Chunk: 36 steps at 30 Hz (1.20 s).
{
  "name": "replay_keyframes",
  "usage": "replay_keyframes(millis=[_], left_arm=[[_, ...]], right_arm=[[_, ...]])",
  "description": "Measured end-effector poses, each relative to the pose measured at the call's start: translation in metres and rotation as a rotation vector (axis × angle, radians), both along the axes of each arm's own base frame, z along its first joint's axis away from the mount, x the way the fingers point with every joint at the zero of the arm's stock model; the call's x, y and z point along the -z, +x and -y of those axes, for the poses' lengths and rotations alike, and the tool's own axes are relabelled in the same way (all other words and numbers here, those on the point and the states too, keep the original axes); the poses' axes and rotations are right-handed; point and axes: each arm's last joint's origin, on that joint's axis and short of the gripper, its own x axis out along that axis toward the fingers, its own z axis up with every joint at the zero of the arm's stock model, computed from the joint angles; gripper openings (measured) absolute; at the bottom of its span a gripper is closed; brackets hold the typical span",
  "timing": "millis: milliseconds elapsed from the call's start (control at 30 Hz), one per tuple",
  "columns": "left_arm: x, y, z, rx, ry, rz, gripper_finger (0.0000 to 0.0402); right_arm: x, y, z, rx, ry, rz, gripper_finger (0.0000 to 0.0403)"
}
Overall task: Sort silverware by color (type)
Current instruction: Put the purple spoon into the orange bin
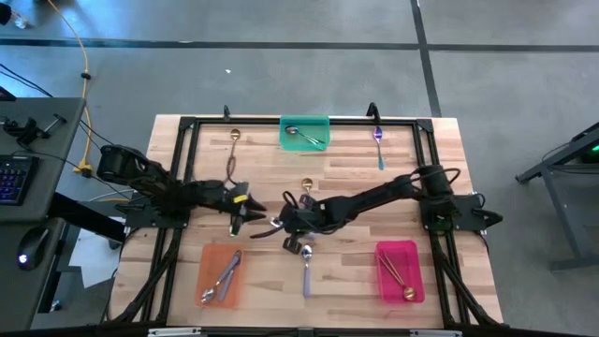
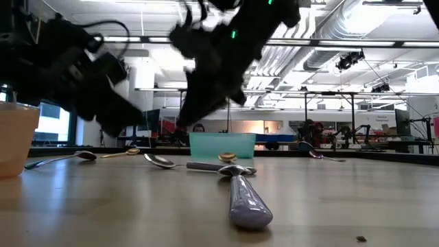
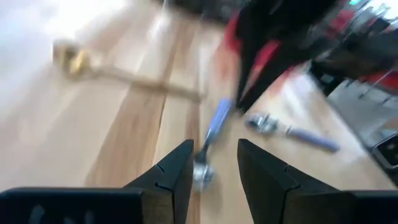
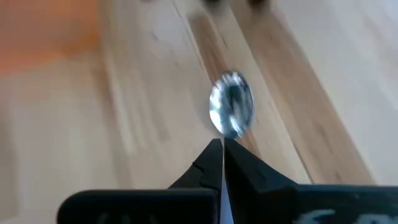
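Wooden bench [image 1: 449,187] carries scattered spoons. At its middle, the right tool [image 4: 222,148] is closed, empty, above a silver spoon [image 4: 231,111]. Lift it straight and carry it level, I think. The left tool [image 3: 214,165] waits open nearby.

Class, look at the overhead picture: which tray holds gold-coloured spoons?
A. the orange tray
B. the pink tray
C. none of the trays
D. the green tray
B: the pink tray at the table's near right holds gold spoons, while the green tray and the orange tray hold silvery ones.
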Motion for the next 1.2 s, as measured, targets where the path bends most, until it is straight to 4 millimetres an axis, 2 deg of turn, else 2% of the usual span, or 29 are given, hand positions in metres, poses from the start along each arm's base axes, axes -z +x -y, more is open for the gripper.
replay_keyframes(millis=[133,400,700,1000,1200], left_arm=[[0.008,0.01,0.0,-0.026,-0.068,-0.174,0.0118],[0.01,0.026,-0.003,-0.128,-0.271,-0.414,0.0148],[0.006,0.034,-0.015,-0.144,-0.399,-0.418,0.0191],[0.009,0.04,-0.017,-0.107,-0.438,-0.375,0.0185],[0.01,0.042,-0.015,-0.081,-0.462,-0.415,0.0175]], right_arm=[[-0.019,-0.012,-0.011,-0.014,-0.06,-0.006,0.0],[-0.02,-0.025,-0.033,-0.022,-0.133,-0.041,0.0001],[-0.02,-0.027,-0.041,-0.029,-0.171,-0.031,0.0001],[-0.021,-0.027,-0.041,-0.035,-0.185,-0.025,0.0001],[-0.021,-0.027,-0.041,-0.034,-0.19,-0.024,0.0001]])
